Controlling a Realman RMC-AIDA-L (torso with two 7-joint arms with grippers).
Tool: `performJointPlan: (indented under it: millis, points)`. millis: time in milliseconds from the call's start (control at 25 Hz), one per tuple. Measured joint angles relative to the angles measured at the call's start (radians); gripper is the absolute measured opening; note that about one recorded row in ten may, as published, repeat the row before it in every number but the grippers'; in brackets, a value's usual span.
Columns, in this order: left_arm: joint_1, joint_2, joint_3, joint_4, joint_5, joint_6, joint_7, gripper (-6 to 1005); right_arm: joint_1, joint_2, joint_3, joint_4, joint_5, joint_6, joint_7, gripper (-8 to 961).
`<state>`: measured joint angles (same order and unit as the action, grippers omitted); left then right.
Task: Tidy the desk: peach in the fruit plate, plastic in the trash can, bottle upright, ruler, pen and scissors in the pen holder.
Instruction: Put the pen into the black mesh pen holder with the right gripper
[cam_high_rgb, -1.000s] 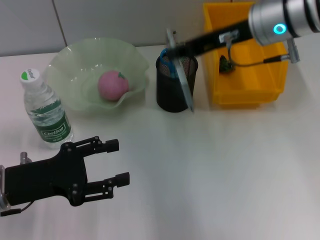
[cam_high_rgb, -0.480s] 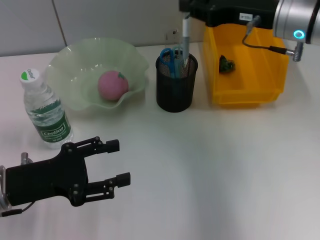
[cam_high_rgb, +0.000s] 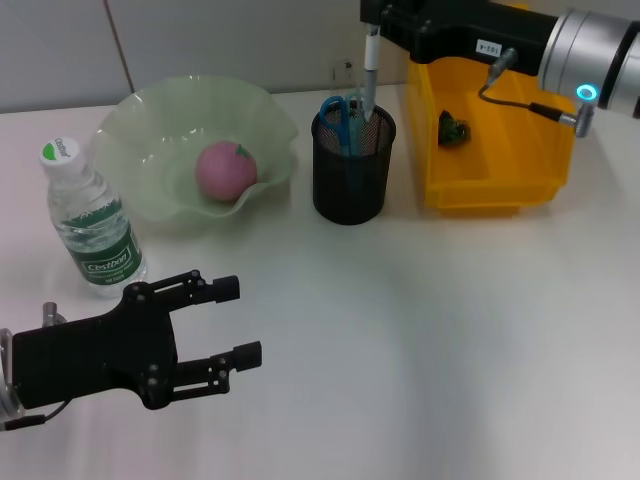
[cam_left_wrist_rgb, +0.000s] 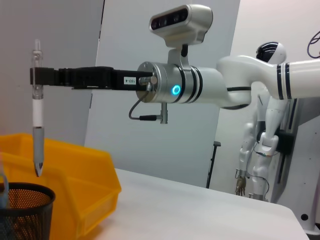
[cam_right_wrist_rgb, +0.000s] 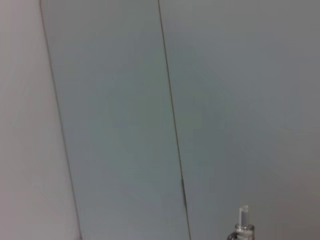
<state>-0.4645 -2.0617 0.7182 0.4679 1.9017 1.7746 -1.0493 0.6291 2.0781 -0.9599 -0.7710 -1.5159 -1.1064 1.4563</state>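
Your right hand (cam_high_rgb: 372, 22) is clenched on the pen (cam_high_rgb: 369, 70), held upright above the pen holder (cam_high_rgb: 350, 170); your left hand (cam_high_rgb: 235, 322) hangs released over the counter (cam_high_rgb: 430, 340)

The white table (cam_high_rgb: 420, 330) carries everything. Relative to the left gripper (cam_high_rgb: 235, 322), which hovers low over the near left part of the table, the capped water bottle (cam_high_rgb: 90, 220) stands upright just beyond it and to its left. Farther out sits the pale green fruit plate (cam_high_rgb: 150, 140). The black mesh pen holder (cam_high_rgb: 350, 175) stands directly below the right gripper (cam_high_rgb: 372, 22), and the yellow bin (cam_high_rgb: 500, 160) rests just beside that holder.
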Motion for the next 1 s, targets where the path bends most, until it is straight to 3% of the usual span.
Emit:
performJointPlan:
  millis: [560, 1000]
  points:
    - [-0.002, 0.000, 0.000, -0.003, -0.001, -0.011, -0.002, 770, 0.064, 0.003, 0.005, 0.231, 0.092, 0.056, -0.223, 276]
    - [-0.001, 0.000, -0.002, -0.006, -0.001, -0.015, -0.003, 770, 0.066, 0.005, -0.003, 0.285, 0.123, 0.100, -0.279, 296]
